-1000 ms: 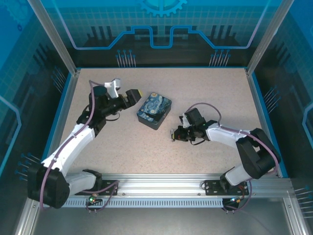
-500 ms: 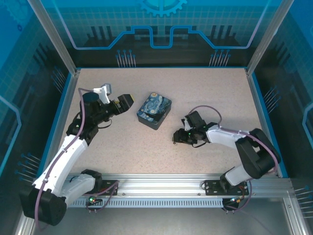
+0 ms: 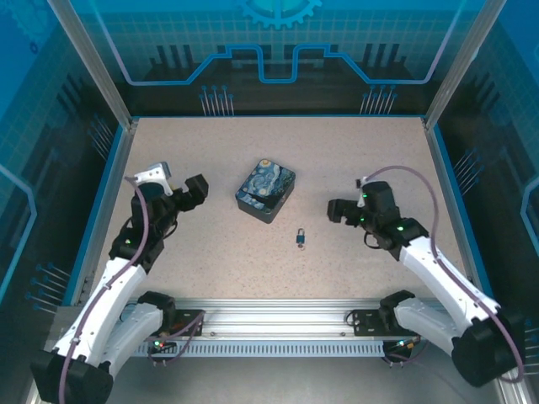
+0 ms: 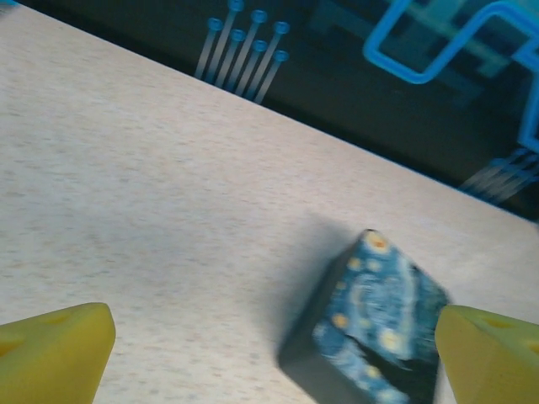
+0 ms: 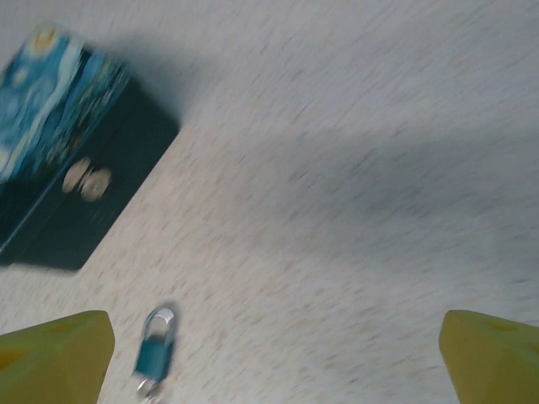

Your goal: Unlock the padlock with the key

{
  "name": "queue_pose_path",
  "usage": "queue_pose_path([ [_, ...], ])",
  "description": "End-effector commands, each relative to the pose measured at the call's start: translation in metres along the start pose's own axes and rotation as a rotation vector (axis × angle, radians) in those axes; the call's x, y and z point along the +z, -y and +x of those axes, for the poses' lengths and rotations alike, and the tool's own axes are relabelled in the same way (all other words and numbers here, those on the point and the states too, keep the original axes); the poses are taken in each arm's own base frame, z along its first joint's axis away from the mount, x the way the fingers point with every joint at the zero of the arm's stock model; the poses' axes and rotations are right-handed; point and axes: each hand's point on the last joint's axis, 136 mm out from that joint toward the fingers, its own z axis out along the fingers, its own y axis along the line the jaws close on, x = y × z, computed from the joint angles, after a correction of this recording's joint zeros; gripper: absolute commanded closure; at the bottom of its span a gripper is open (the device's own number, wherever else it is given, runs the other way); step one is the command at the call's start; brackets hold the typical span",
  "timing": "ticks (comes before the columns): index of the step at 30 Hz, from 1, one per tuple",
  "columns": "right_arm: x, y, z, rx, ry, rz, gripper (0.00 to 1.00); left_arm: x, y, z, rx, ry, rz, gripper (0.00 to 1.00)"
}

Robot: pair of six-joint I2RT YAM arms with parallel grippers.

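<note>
Both arms have drawn back from the middle. The right fingers [image 5: 50,353] and left fingers [image 4: 50,349] gape wide, empty. The padlock [image 3: 300,238] lies on the surface [image 3: 210,252], 5 o'clock of the box [image 3: 265,189]. Its shackle seems raised, with perhaps the key [image 5: 145,388] at its base, so the unlocking looks finished.

no legible txt, no labels, no nos.

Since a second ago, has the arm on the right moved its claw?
Yes. The right gripper has pulled back rightward, off the padlock and farther from the swirl-painted box.
</note>
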Motion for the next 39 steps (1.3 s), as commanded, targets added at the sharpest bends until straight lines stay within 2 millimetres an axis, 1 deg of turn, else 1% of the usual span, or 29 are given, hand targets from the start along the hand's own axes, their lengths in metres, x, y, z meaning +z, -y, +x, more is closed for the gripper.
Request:
queue_pose_path([
  [1,-0.008,0.037,-0.018,-0.038,0.117,0.119,0.0,0.0,-0.026,-0.017,0.139,0.142,-0.129,0.01],
  [3,-0.008,0.052,-0.027,-0.044,0.184,0.159,0.0,0.004,-0.041,-0.011,0.172,0.139,-0.199,0.01],
  [5,-0.002,0.066,-0.03,-0.053,0.231,0.192,0.0,0.009,-0.055,-0.001,0.208,0.119,-0.261,0.01],
  [6,0.004,0.066,-0.032,-0.078,0.259,0.178,0.0,0.011,-0.061,0.005,0.223,0.108,-0.288,0.01],
  [10,0.029,0.08,-0.027,-0.115,0.281,0.203,0.0,0.021,-0.078,0.027,0.254,0.081,-0.332,0.01],
  [12,0.039,0.084,-0.027,-0.133,0.294,0.219,0.0,0.028,-0.083,0.039,0.255,0.072,-0.332,0.01],
  [14,0.05,0.081,-0.03,-0.161,0.335,0.198,0.0,0.037,-0.087,0.051,0.267,0.054,-0.324,0.01],
  [17,0.066,0.08,-0.029,-0.194,0.361,0.18,0.0,0.052,-0.082,0.067,0.299,0.026,-0.266,0.01],
  [19,0.075,0.074,-0.036,-0.229,0.359,0.153,0.0,0.063,-0.078,0.076,0.323,0.002,-0.222,0.01],
  [22,0.084,0.066,-0.042,-0.297,0.359,0.128,0.0,0.075,-0.065,0.08,0.359,-0.018,-0.147,0.01],
  [24,0.088,0.063,-0.042,-0.323,0.386,0.108,0.0,0.081,-0.058,0.078,0.378,0.0,-0.105,0.01],
  [27,0.104,0.071,-0.031,-0.302,0.391,0.092,0.0,0.091,-0.049,0.074,0.404,0.027,-0.053,0.01],
  [28,0.106,0.071,-0.033,-0.308,0.405,0.091,0.0,0.095,-0.045,0.074,0.416,0.033,-0.028,0.01],
  [29,0.108,0.073,-0.032,-0.299,0.36,0.094,0.0,0.098,-0.042,0.073,0.429,0.039,-0.011,0.01],
  [30,0.113,0.076,-0.034,-0.283,0.343,0.097,0.0,0.102,-0.039,0.073,0.442,0.041,0.006,0.01],
  [33,0.112,0.076,-0.034,-0.282,0.337,0.099,0.0,0.113,-0.038,0.073,0.492,0.021,0.018,0.01],
  [34,0.113,0.076,-0.034,-0.284,0.34,0.099,0.0,0.116,-0.039,0.074,0.498,0.037,0.03,0.01],
  [35,0.112,0.076,-0.034,-0.284,0.337,0.1,0.0,0.119,-0.045,0.072,0.482,0.059,0.019,0.01],
  [36,0.113,0.076,-0.033,-0.284,0.339,0.1,0.0,0.119,-0.056,0.071,0.441,0.057,-0.01,0.01],
  [38,0.113,0.076,-0.033,-0.284,0.338,0.099,0.0,0.118,-0.065,0.07,0.375,0.08,0.027,0.01],
  [39,0.113,0.076,-0.034,-0.284,0.338,0.102,0.0,0.12,-0.071,0.074,0.355,0.084,0.025,0.01],
])
